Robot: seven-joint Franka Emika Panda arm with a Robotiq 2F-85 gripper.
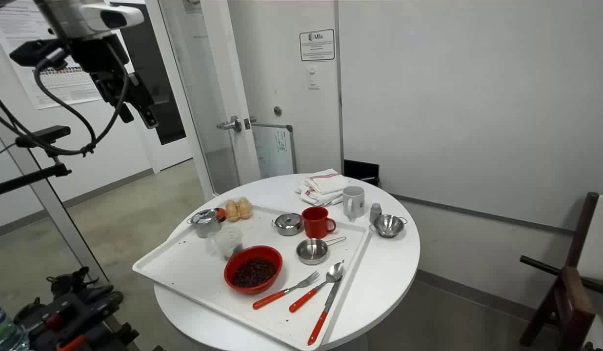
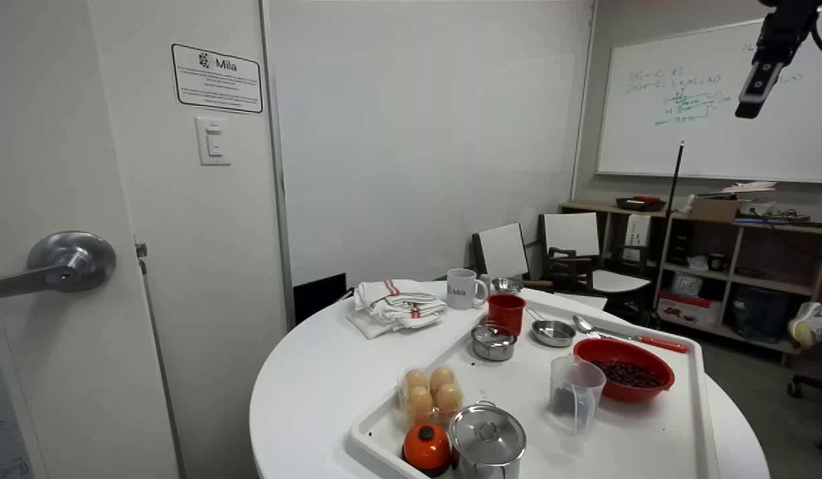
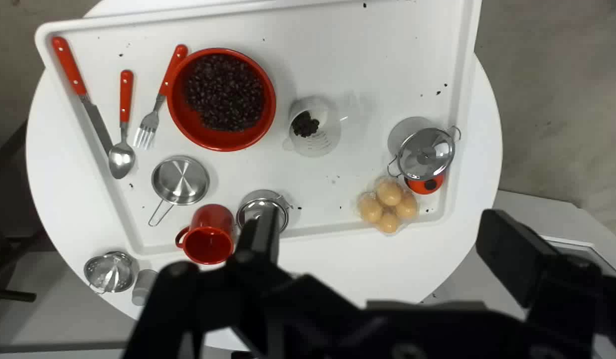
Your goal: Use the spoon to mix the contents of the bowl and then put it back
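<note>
One spoon (image 3: 124, 117), one red bowl (image 3: 217, 139), two mugs (image 1: 314, 224).

Below me the white tray (image 3: 338, 55) lay on the round desk (image 3: 378, 264), and my jaws stood wide apart, one covering part of a small metal pot (image 3: 249, 212). The red bowl (image 3: 208, 137) held dark beans (image 3: 227, 94). Left of it in my wrist view lay the fork (image 3: 150, 119), then the red-handled spoon (image 3: 125, 112), its head at the tip of the knife (image 3: 90, 109). A red mug (image 3: 213, 218) sat beside the pot.
</note>
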